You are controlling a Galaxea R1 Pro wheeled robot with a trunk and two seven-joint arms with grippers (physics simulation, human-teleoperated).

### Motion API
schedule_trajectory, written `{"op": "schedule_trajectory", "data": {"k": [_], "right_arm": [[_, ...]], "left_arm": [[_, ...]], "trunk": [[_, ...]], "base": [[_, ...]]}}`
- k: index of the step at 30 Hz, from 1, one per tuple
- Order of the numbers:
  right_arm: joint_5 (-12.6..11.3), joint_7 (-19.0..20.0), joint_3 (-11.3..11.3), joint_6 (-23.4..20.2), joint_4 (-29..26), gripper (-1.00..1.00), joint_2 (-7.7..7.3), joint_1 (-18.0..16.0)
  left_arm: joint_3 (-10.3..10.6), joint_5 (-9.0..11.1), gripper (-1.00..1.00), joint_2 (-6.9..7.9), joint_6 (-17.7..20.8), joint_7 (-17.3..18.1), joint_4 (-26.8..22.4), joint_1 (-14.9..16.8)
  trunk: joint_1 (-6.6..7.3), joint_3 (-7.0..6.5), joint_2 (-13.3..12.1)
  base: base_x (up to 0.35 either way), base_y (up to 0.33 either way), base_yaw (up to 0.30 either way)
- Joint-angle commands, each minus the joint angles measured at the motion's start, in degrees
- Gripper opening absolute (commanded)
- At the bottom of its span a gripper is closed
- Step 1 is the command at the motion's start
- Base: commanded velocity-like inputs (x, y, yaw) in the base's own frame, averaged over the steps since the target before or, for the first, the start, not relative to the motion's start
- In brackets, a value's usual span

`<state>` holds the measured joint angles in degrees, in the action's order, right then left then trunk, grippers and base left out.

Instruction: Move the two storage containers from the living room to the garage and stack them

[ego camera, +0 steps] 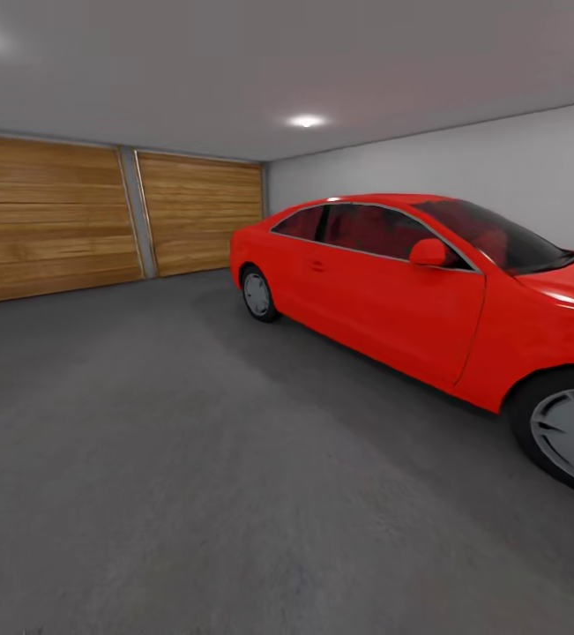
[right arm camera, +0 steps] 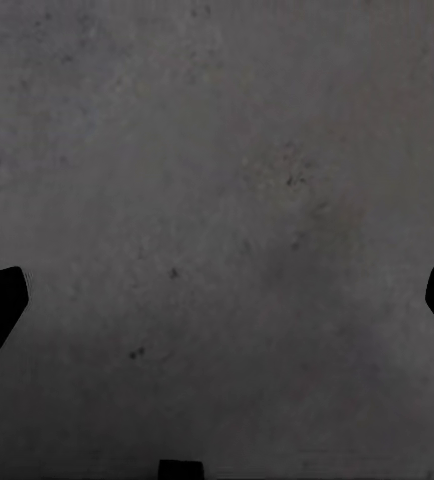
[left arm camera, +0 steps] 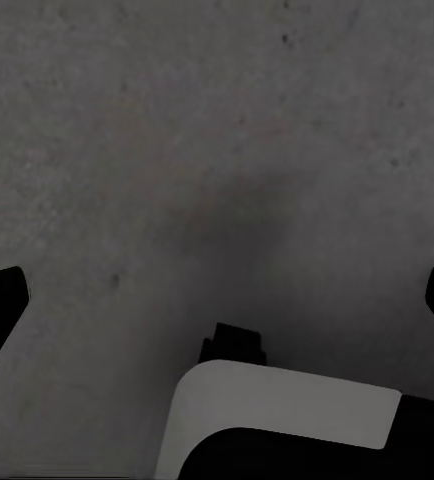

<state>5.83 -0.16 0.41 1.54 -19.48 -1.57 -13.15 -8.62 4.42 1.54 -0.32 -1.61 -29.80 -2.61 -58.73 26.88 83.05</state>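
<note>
A: Nearest is bare garage floor; red car at two o'clock.
B: Left gripper and right gripper: jaws apart, empty. No containers visible; I'd judge stacking not yet done.

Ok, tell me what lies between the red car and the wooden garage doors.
In the head view, only bare dark grey floor stretches between the red car and the wooden garage doors; nothing stands on it.
</note>
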Motion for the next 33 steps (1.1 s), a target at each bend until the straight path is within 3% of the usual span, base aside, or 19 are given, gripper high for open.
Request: {"op": "schedule_trajectory", "data": {"k": [1, 33], "right_arm": [[0.6, 0.0, 0.0, 0.1, 0.0, 1.0, -0.01, 0.0], [0.6, 0.0, 0.0, 0.1, 0.1, 1.0, -0.01, 0.0]], "left_arm": [[0.1, 0.5, 1.0, 0.02, 0.0, -0.1, -0.1, 0.0], [0.1, 0.5, 1.0, 0.04, -0.1, -0.2, -0.1, 0.0]], "trunk": [[0.0, 0.05, 0.0], [0.0, 0.05, 0.0]], "base": [[0.0, 0.0, 0.3], [0.0, 0.0, 0.3]]}}
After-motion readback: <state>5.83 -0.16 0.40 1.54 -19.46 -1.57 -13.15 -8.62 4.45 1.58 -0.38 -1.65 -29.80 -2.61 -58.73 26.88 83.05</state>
